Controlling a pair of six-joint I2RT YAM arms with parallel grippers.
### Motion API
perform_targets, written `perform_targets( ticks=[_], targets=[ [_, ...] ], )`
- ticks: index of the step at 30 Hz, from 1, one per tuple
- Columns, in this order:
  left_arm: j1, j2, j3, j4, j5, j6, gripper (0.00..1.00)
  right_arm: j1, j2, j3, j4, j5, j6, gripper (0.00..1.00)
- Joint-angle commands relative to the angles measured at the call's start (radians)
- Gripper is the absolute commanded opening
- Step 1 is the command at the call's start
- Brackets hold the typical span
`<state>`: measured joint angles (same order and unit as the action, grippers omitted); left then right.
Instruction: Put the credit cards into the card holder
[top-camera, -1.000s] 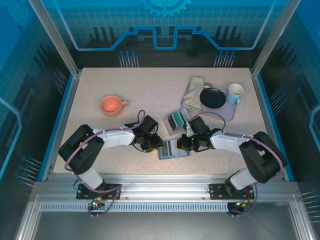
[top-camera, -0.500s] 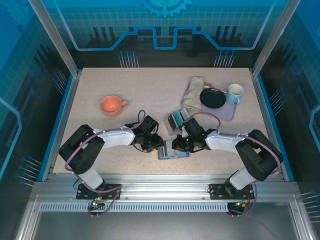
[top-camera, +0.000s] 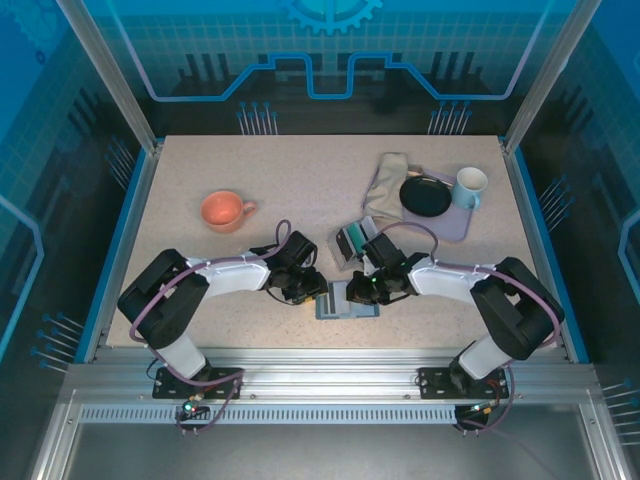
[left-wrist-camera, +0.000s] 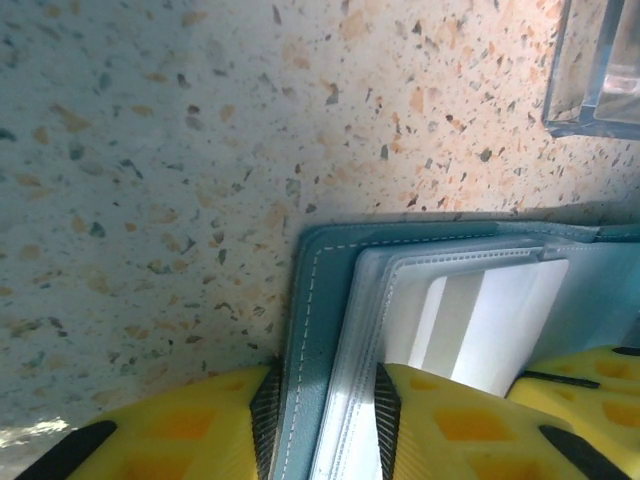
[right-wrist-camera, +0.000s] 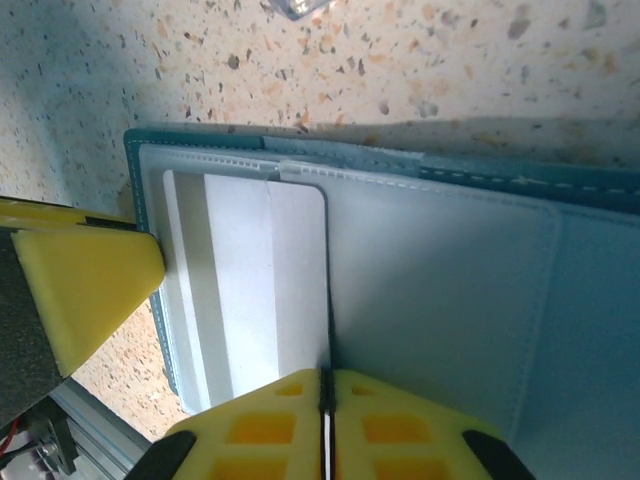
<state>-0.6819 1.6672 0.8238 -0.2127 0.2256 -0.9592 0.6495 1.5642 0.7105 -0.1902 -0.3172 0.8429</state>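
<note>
"Where's the card holder (top-camera: 343, 306)?"

"Lying open near the middle of the surface's near edge. The left pincer (left-wrist-camera: 325, 395) is part open around one edge of it, cover and clear sleeves between the pads."

"And the right pincer (right-wrist-camera: 325, 400)?"

"Pressed together over the sleeves. There's a thin pale sliver between its pads, but I can't tell what. The credit cards (top-camera: 352, 240) sit in a tray (top-camera: 337, 243) just beyond."

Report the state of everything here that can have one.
card holder: open, lying flat.
credit card: on the open holder, one edge pinched.
left gripper: part open around the card holder's edge.
right gripper: shut on the credit card.
orange cup: upright.
mug: upright.
cloth: crumpled.
</note>
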Motion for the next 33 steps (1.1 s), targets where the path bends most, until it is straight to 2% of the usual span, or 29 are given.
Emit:
perform_targets(
  ticks=[1,6,14,18,20,26,29,33],
  targets=[
    [-0.01,0.035,-0.001,-0.001,0.006,0.012,0.33,0.026,0.042,0.039,0.03,-0.06,0.002,0.06],
    [-0.01,0.038,0.0,0.009,0.011,0.007,0.35,0.05,0.071,0.085,0.04,-0.081,0.002,0.07],
    [-0.01,-0.01,-0.006,-0.049,-0.037,0.014,0.45,0.044,-0.036,0.121,-0.188,0.068,-0.091,0.23],
    [-0.011,-0.068,0.013,-0.114,-0.084,0.027,0.5,0.032,-0.061,0.133,-0.283,0.153,-0.141,0.24],
    [-0.013,-0.095,0.027,-0.134,-0.096,0.036,0.51,0.026,-0.042,0.136,-0.302,0.166,-0.156,0.22],
    [-0.077,-0.125,0.112,-0.111,-0.07,0.099,0.45,0.024,0.022,0.138,-0.325,0.207,-0.162,0.13],
    [-0.097,-0.061,0.156,-0.07,-0.012,0.117,0.37,0.025,0.025,0.132,-0.338,0.243,-0.151,0.12],
    [-0.099,0.051,0.169,-0.045,0.019,0.088,0.3,0.025,0.024,0.127,-0.351,0.271,-0.15,0.12]
  ],
)
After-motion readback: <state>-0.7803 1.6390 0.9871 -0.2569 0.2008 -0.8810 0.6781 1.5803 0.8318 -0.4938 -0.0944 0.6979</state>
